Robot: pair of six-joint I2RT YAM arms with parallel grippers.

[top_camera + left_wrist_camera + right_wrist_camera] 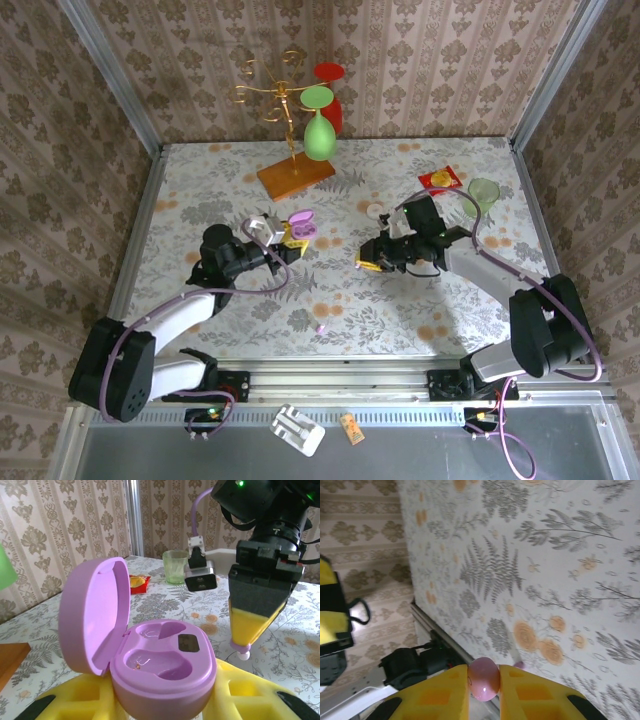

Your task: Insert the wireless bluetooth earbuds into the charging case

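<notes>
My left tool [290,239] is clamped on the base of the charging case [161,666]. The lid is tipped open and both wells are bare. The case sits at about 10 o'clock from the middle of the table [420,300] and, as far as I can judge, is held clear of it. My right tool [366,263] is clenched on one earbud [483,679], pinched at the very tips of the yellow fingers. It hangs at 4 o'clock from the case, apart from it. The second earbud [322,328] lies loose on the table at 6 o'clock, near the front rail.

The pinch worries me most. The bud is round and glossy, so a nudge against the well's rim could twist it or squirt it out. I cannot tell how it is turned, so it may meet the wrong well or sit crooked. The fingers look broad beside the wells, and pressing down could tilt the case in my left grip or knock the lid. Released too high, the bud may bounce out.
</notes>
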